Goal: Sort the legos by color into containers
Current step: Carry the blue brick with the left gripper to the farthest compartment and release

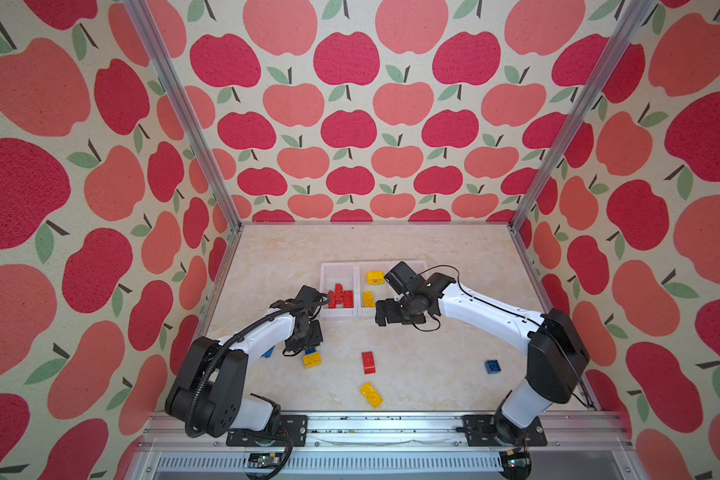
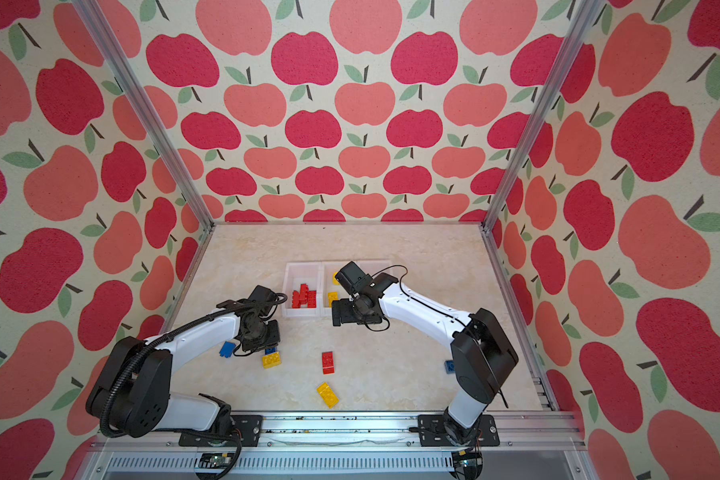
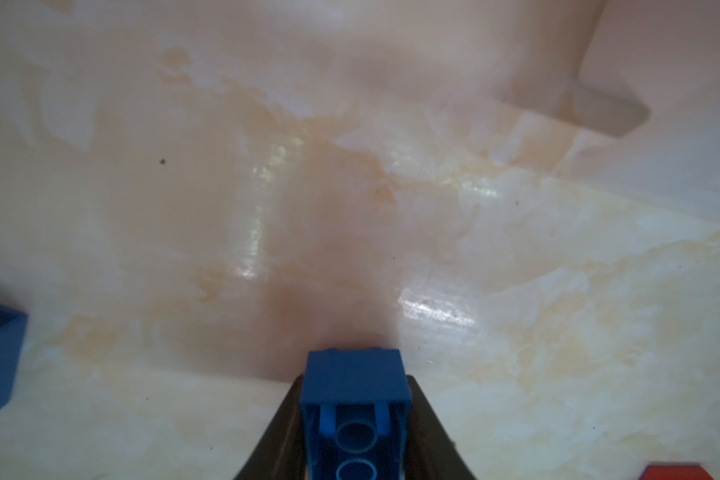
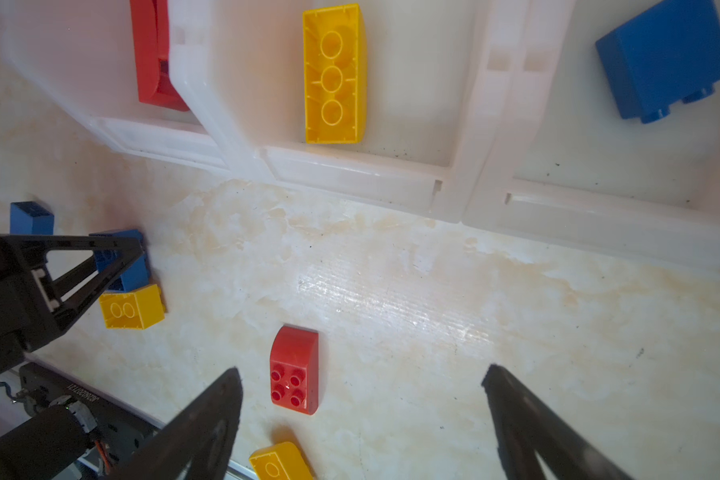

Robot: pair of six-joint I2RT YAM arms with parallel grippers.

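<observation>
The left gripper [image 3: 354,384] is clamped on a blue brick [image 3: 356,415], one finger against each side and the brick's hollow underside turned toward the wrist camera. I cannot tell whether the brick is clear of the table [image 1: 433,257]. It is at the left of the table, just beyond a yellow brick [image 1: 312,360], and a second blue brick [image 2: 226,349] lies further left beside the arm. The right gripper [image 4: 362,370] hangs with its jaws wide apart and nothing gripped, just on the near side of the containers [image 1: 337,268], which lie in a row at the far middle. I see red bricks [image 1: 341,296] in the left bin, yellow bricks [image 1: 368,299] in the middle bin and a binned blue brick [image 4: 666,62] in the right bin. Loose on the near table lie a single red brick [image 1: 368,362], a long yellow brick [image 1: 371,394] and, well to the right, a lone blue brick [image 1: 492,366].
</observation>
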